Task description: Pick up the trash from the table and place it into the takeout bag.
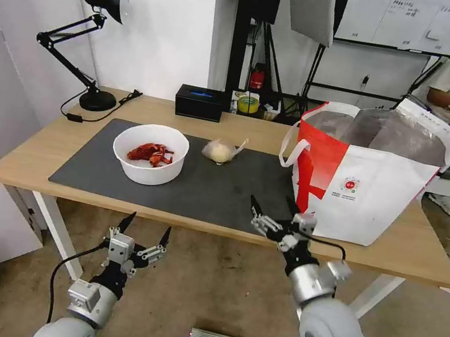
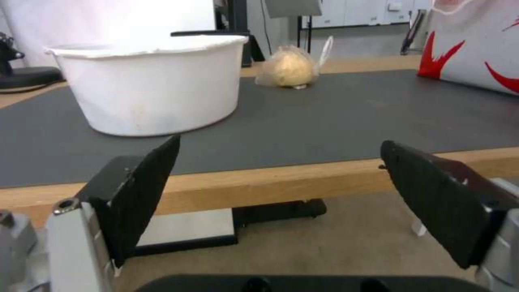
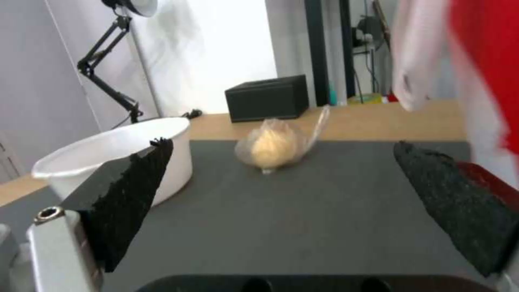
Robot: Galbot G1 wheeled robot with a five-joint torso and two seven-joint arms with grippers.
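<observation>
Head view: the white bowl [image 1: 149, 154] with red shell scraps sits on the dark mat [image 1: 221, 191] of the table [image 1: 31, 159], and the knotted bag [image 1: 221, 150] of beige stuff lies between the bowl and the takeout bag [image 1: 367, 175], nearer the bowl. The takeout bag stands open at the mat's far right. The right gripper [image 1: 275, 207] hovers over the mat's near edge just beside the takeout bag, fingers spread, arm reaching up and forward from below. The left gripper [image 1: 146, 228] hangs below the table edge in front of the bowl, also spread wide, holding nothing.

Left wrist view: bowl [image 2: 154, 83] close ahead, knotted bag [image 2: 289, 67] beyond it, table edge right in front.

Right wrist view: the knotted bag [image 3: 275, 144] sits dead ahead between the spread fingers, bowl [image 3: 116, 156] off to one side. My guess is that the knotted bag is the target, though the knot itself looks blurry. I'd go in low, centre on the bulge rather than the loose tail, and close gently so the thin plastic doesn't slip.
</observation>
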